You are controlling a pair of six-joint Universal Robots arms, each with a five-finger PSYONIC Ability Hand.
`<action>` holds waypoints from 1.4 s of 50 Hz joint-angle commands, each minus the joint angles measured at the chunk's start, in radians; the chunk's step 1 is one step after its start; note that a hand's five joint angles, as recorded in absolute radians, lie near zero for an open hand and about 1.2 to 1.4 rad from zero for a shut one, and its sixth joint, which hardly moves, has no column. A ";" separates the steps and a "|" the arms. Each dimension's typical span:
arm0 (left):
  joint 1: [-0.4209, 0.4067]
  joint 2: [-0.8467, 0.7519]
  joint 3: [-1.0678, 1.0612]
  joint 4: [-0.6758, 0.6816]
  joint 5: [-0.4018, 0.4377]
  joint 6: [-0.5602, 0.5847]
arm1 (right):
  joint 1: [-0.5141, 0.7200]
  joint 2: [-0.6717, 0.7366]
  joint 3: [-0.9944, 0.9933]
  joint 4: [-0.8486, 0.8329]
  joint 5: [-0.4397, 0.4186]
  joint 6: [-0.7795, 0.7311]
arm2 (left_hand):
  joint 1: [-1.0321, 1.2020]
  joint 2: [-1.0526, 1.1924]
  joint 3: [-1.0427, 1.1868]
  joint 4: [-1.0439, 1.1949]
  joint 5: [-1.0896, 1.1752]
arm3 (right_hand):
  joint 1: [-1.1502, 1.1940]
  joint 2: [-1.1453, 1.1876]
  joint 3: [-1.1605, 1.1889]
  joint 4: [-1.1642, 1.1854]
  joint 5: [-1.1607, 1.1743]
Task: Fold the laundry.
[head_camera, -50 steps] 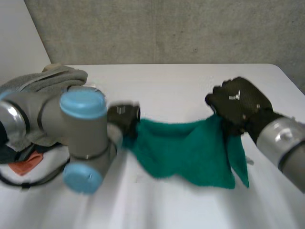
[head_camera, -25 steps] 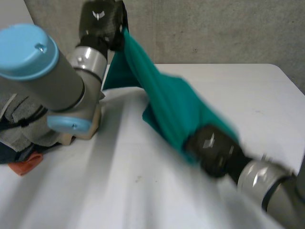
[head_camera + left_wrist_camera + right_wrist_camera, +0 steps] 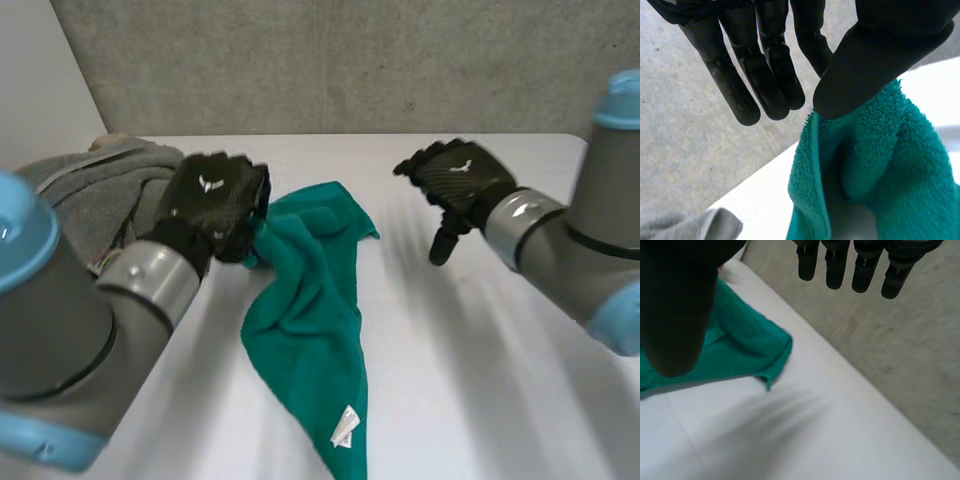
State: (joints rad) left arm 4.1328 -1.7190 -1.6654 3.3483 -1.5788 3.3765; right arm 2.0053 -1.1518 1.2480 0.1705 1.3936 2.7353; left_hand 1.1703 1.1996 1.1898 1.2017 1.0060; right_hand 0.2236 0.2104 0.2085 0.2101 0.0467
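A green towel [image 3: 310, 320] lies crumpled in a long strip on the white table [image 3: 470, 380], with a white tag [image 3: 345, 428] at its near end. My left hand [image 3: 215, 205] grips the towel's far end, its edge pinched at the thumb. In the left wrist view the thumb of that hand [image 3: 880, 45] rests on the towel's edge [image 3: 865, 165], the other fingers [image 3: 765, 75] clear of it. My right hand [image 3: 460, 185] hovers to the right of the towel, open and holding nothing. In the right wrist view its thumb [image 3: 675, 300] and fingers [image 3: 855, 265] stand wide apart above the towel's corner [image 3: 745, 345].
A pile of grey laundry [image 3: 95, 190] sits at the table's far left, beside my left arm; a fold of it [image 3: 715, 225] lies below the left hand. A concrete wall [image 3: 350, 60] stands behind the table's far edge. Bare table spreads to the right of the towel.
The right hand has let go of the towel, opened and moved farther away. The left hand has moved up, and the towel has dropped onto the table.
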 commanded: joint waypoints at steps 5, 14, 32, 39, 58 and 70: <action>0.000 0.073 -0.191 0.072 0.000 0.084 | 0.136 0.269 -0.156 0.023 -0.076 0.262 | 0.116 0.087 0.096 0.085 0.106 | 0.160 0.173 0.175 0.174 0.163; 0.017 0.075 -0.238 0.085 -0.009 0.084 | 0.173 0.388 -0.171 0.015 -0.079 0.371 | -0.791 -0.821 -0.811 -0.823 -0.802 | 0.325 0.338 0.340 0.338 0.327; 0.279 0.087 -0.284 0.086 0.002 0.057 | 0.219 0.388 -0.193 -0.014 -0.012 0.382 | -0.936 -0.965 -0.956 -0.967 -0.946 | 1.173 1.186 1.188 1.186 1.175; 0.342 0.009 -0.270 0.089 0.129 0.017 | 0.208 0.163 -0.167 -0.005 -0.007 0.324 | -0.942 -0.971 -0.962 -0.973 -0.952 | 1.173 1.186 1.188 1.186 1.175; 0.299 -0.267 -0.082 0.181 0.295 -0.206 | 0.225 -0.310 -0.110 0.017 0.001 0.198 | -0.936 -0.966 -0.956 -0.968 -0.946 | 1.173 1.186 1.188 1.186 1.175; 0.121 -0.465 0.111 0.146 0.261 -0.341 | 0.227 -0.364 -0.088 0.043 0.022 0.195 | -0.904 -0.933 -0.924 -0.935 -0.914 | 1.173 1.186 1.188 1.186 1.175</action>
State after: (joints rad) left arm 4.3126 -2.1120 -1.6383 3.5113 -1.2902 3.0544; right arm 2.2315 -1.4974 1.1430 0.1989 1.4110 2.9293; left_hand 0.2552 0.2505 0.2550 0.2468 0.0672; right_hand 1.0962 1.1754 1.1855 1.1957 0.9991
